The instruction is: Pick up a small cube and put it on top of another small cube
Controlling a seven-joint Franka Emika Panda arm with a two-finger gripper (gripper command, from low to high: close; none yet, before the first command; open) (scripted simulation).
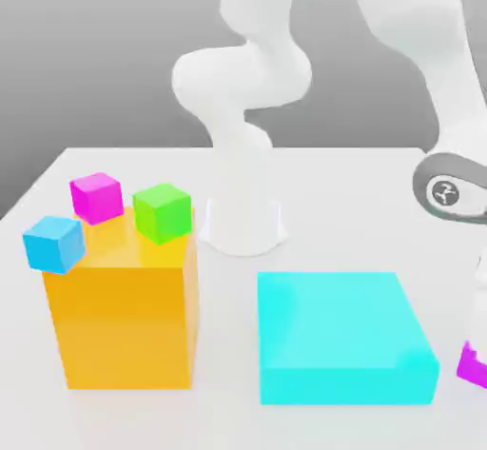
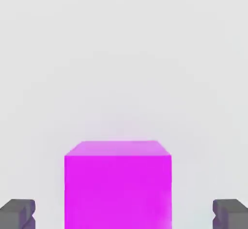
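Grasp stage, by the look of it — fingers (image 2: 19, 213) spread wide, nothing pinched, the magenta cube (image 2: 117, 184) sitting between them with a gap on each side and its top face showing. In the exterior view, same cube (image 1: 473, 364) on the table (image 1: 314, 182) at about 4 o'clock of the cyan block (image 1: 344, 336), just beside it, partly behind the arm. To do well: lower straight, keep cube centred, close evenly on opposite flat faces — no tilt. Likely target: second magenta cube (image 1: 96, 197) on the orange block (image 1: 124, 320), touching neither the green cube (image 1: 163, 212) nor the blue cube (image 1: 54, 243).
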